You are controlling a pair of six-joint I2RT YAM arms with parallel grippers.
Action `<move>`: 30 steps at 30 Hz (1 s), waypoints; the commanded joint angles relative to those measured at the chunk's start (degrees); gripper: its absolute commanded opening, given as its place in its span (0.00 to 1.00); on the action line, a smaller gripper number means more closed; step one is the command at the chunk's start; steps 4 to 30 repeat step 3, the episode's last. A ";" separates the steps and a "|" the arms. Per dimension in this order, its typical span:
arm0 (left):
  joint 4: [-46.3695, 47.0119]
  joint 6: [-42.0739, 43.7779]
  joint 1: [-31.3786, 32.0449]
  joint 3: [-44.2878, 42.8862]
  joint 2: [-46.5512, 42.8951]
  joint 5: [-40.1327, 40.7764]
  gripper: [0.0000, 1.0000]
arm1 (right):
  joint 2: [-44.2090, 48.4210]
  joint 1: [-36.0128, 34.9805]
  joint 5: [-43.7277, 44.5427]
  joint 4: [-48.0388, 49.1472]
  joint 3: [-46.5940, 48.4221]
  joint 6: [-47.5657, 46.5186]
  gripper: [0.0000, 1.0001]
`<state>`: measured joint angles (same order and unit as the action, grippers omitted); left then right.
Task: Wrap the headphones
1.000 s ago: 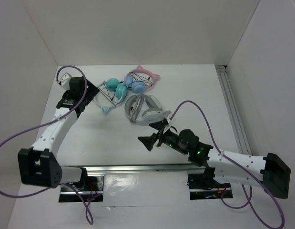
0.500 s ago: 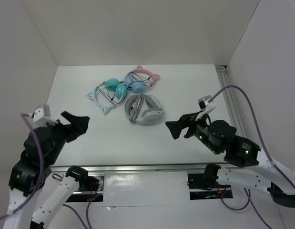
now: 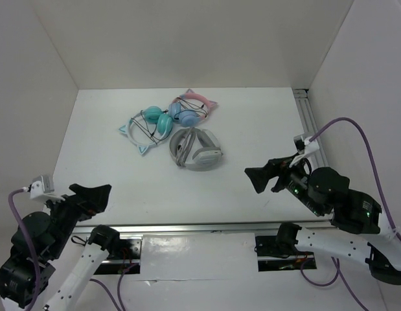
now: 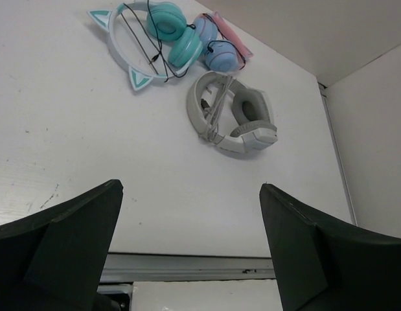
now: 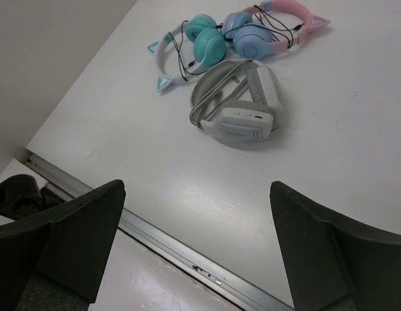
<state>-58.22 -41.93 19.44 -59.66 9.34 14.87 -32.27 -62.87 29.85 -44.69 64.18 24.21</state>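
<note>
left claw (image 4: 188, 189) wide, empty, above near edge | right claw (image 5: 197, 188) wide, empty | teal cat-ear headphones (image 3: 162, 124), white headband, black cable, flat on white surface (image 3: 265, 123), far-left, well apart from both claws, touching blue-and-pink cat-ear headphones (image 3: 187, 114), near grey-white plain headphones (image 3: 205, 155)

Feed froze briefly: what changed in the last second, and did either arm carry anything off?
The left arm drew back toward the near edge. The left gripper left the teal headphones and now hangs open and empty near its base. The right gripper swung right, away from the grey-white headphones, and is also open and empty. All three headsets, the blue-and-pink headphones included, lie where they were.
</note>
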 commanded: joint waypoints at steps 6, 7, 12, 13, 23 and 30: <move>-1.10 1.41 0.16 0.07 -0.73 -0.64 1.00 | -0.86 -0.50 2.84 -2.33 2.00 0.05 1.00; -1.10 1.41 0.16 0.07 -0.73 -0.64 1.00 | -0.86 -0.50 2.84 -2.33 2.00 0.05 1.00; -1.10 1.41 0.16 0.07 -0.73 -0.64 1.00 | -0.86 -0.50 2.84 -2.33 2.00 0.05 1.00; -1.10 1.41 0.16 0.07 -0.73 -0.64 1.00 | -0.86 -0.50 2.84 -2.33 2.00 0.05 1.00; -1.10 1.41 0.16 0.07 -0.73 -0.64 1.00 | -0.86 -0.50 2.84 -2.33 2.00 0.05 1.00; -1.10 1.41 0.16 0.07 -0.73 -0.64 1.00 | -0.86 -0.50 2.84 -2.33 2.00 0.05 1.00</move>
